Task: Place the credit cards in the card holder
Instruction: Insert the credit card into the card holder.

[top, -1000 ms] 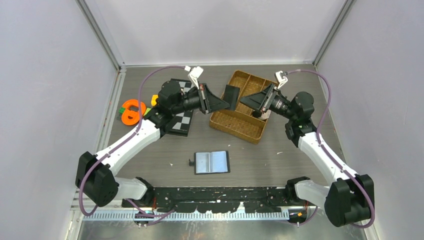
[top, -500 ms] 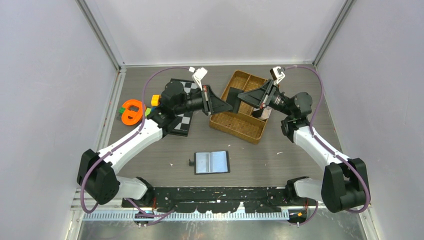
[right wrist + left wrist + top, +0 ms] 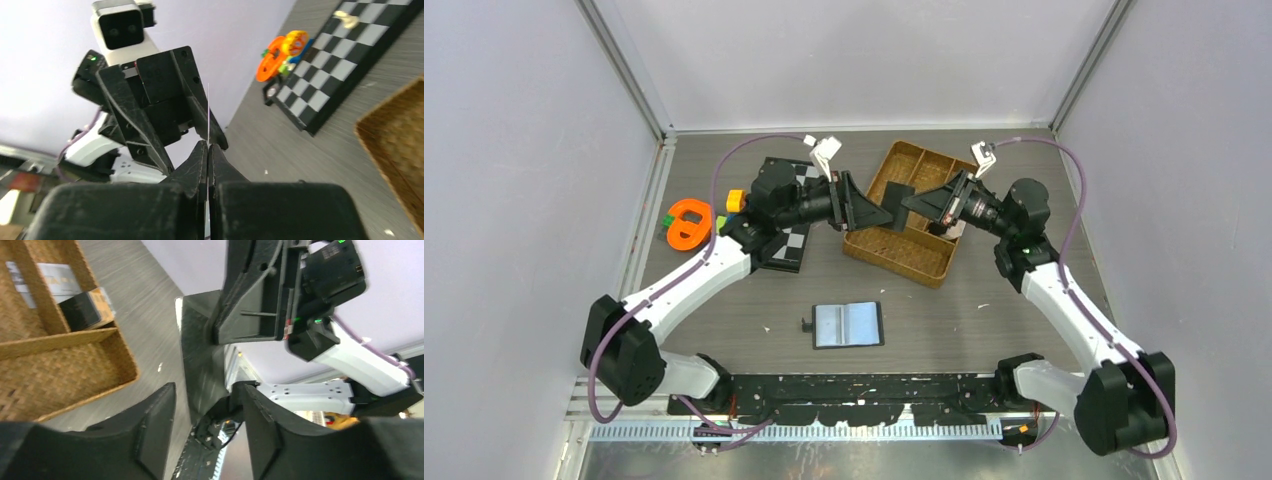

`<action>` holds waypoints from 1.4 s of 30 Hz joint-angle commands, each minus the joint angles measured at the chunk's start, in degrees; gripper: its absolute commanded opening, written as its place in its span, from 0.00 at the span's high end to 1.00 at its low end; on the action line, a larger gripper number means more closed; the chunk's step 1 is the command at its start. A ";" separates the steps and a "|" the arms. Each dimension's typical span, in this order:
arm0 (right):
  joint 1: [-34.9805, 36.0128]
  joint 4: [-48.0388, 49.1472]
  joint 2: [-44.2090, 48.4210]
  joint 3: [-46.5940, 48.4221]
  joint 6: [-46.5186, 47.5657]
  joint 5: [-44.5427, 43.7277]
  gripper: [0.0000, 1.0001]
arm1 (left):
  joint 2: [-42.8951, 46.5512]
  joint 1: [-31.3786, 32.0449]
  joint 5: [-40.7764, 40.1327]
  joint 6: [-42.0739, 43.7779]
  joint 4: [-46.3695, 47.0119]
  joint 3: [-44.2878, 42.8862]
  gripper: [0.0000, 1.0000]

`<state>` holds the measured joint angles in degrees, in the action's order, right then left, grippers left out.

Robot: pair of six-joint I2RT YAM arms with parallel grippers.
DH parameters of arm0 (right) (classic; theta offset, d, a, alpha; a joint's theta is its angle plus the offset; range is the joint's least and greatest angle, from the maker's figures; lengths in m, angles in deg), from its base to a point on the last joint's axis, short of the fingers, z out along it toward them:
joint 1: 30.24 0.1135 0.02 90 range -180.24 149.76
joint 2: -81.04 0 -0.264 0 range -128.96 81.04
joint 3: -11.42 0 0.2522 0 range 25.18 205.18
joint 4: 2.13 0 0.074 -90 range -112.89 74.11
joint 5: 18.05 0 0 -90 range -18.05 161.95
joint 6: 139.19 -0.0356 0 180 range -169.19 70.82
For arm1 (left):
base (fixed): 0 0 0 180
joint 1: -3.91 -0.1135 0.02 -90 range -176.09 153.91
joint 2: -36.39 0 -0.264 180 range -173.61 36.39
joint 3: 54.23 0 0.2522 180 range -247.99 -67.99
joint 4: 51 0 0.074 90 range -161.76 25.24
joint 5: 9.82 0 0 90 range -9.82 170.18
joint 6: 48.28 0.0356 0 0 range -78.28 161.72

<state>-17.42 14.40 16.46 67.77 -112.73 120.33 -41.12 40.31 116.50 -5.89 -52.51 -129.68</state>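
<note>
right jaws clamped card (image 3: 896,192), left jaws parted

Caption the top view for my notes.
Over the woven tray, the right gripper pinches a dark card, the left gripper open beside it; the wallet lies open.

Black holder (image 3: 849,324) lies open flat on surface (image 3: 984,320), near-centre, blue-grey pockets up, strap to left. 1 dark card (image 3: 897,195) is in air over tray (image 3: 904,250), pinched at its edge by right claw (image 3: 207,146). Whitish card (image 3: 54,276) & black card (image 3: 80,310) lie in tray.
</note>
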 commanded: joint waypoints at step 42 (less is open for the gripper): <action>26.82 -6.43 -17.04 -15.70 7.91 -21.57 0.99 | 4.07 0.25 -27.27 7.89 -44.14 24.22 0.41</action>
<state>7.98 0.34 1.51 51.88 -103.16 100.46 -36.27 40.34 88.78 2.68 -99.85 -105.72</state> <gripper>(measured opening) 0.036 0.612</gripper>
